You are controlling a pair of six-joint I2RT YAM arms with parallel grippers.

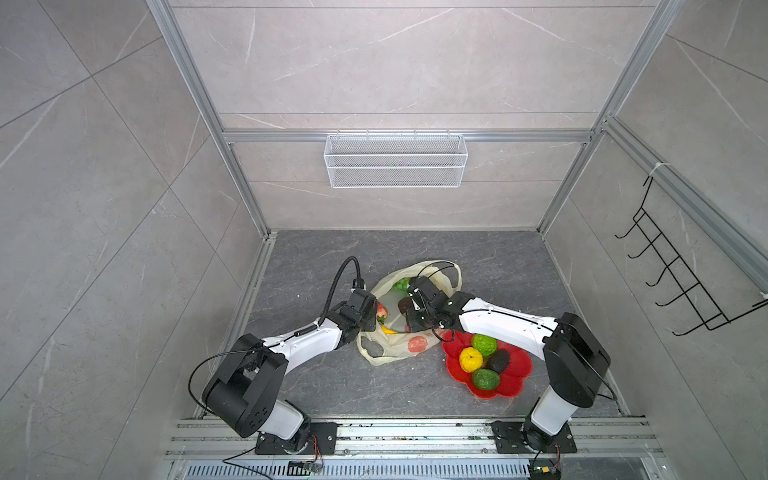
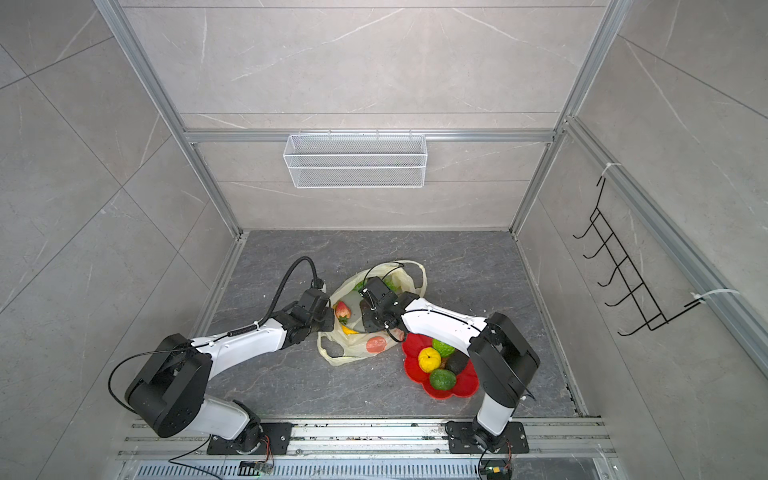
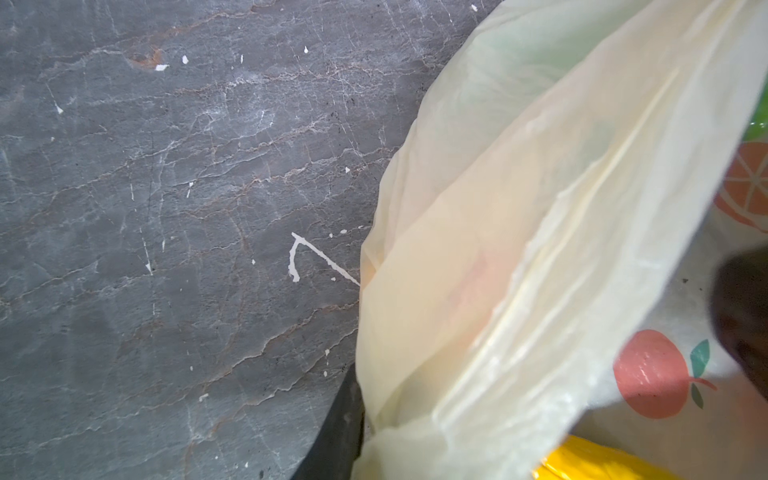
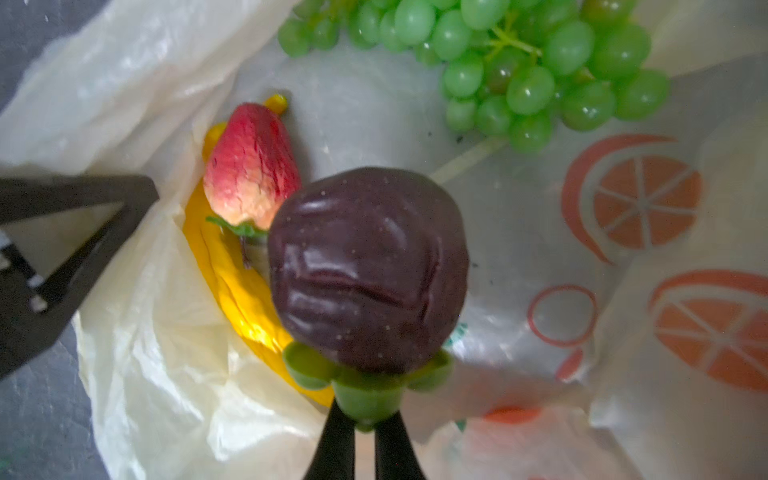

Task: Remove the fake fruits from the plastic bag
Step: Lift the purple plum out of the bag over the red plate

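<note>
The pale-yellow plastic bag (image 1: 395,347) (image 2: 353,347) lies open mid-floor. My left gripper (image 1: 371,311) (image 3: 365,438) is shut on the bag's bunched rim, holding the mouth up. My right gripper (image 1: 412,309) (image 4: 365,419) reaches into the bag. It is shut on the green stem cap of a dark purple fruit (image 4: 370,266) (image 1: 404,306). Among the fake fruits, a red strawberry (image 4: 253,170) (image 2: 342,311), a yellow banana (image 4: 241,286) and a green grape bunch (image 4: 519,62) (image 1: 401,284) lie inside the bag.
A red flower-shaped plate (image 1: 517,376) right of the bag holds a bumpy green fruit (image 1: 483,344), a yellow ball (image 1: 470,359), a dark avocado (image 1: 498,361) and a green one (image 1: 485,378). A wire basket (image 1: 395,160) hangs on the back wall, a black hook rack (image 1: 681,274) on the right.
</note>
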